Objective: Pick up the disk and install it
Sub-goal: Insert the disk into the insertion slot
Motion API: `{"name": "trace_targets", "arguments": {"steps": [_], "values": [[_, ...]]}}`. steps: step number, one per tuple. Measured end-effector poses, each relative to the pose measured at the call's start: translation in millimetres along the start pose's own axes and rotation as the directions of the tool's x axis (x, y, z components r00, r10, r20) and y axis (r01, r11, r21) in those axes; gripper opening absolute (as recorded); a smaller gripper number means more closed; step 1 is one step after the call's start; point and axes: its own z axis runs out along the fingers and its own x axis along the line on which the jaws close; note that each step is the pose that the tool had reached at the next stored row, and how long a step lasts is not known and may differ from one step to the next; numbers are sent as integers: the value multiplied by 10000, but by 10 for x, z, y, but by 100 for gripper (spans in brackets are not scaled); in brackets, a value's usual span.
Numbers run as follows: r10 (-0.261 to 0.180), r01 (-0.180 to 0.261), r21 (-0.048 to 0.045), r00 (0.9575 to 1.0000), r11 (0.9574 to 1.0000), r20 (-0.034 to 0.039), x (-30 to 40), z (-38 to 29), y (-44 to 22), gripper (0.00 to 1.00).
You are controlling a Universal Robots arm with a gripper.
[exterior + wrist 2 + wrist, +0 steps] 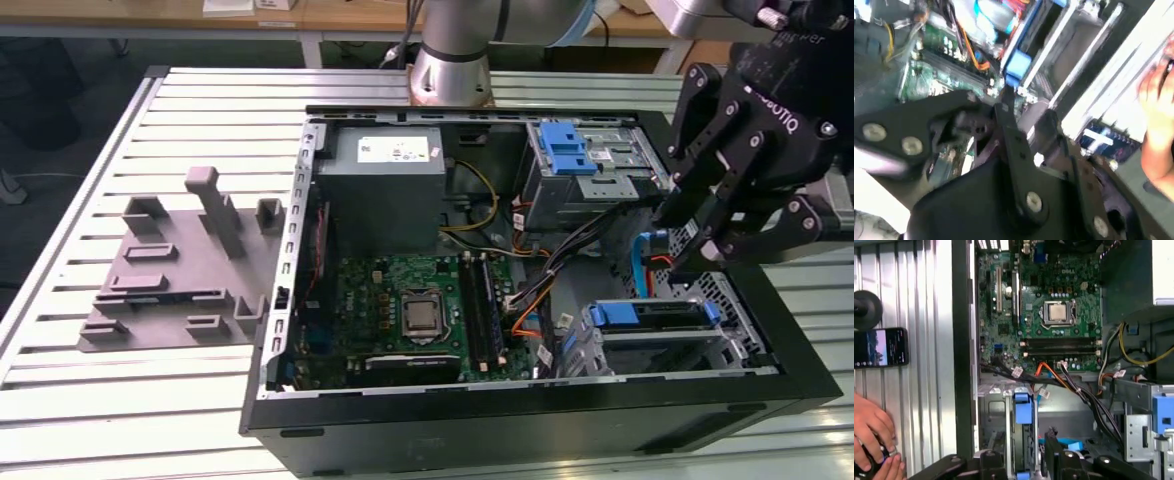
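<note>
Disk's already sitting in the drive bay

Gripper [694,235] hovers open and empty just above the disk [650,313] in the PC case [534,415]. Loose cables [587,250] nearby could probably snag a finger.

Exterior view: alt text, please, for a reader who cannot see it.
An open desktop computer case lies on a slatted metal table, its green motherboard exposed, while a black robot pincer hangs above the drive bays at the exterior view's right. The disk in its blue caddy sits in a bay below it; a grey fixture block lies left.
</note>
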Motion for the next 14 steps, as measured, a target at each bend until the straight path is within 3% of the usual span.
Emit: {"name": "trace_targets", "arguments": {"steps": [4, 11, 14], "values": [[0, 0, -1, 10000, 10000, 0, 0, 70, 0, 42], [0, 0, 0, 10000, 10000, 0, -1, 196, -1, 13], [0, 0, 1, 10000, 10000, 0, -1, 251, -1, 11]]}}
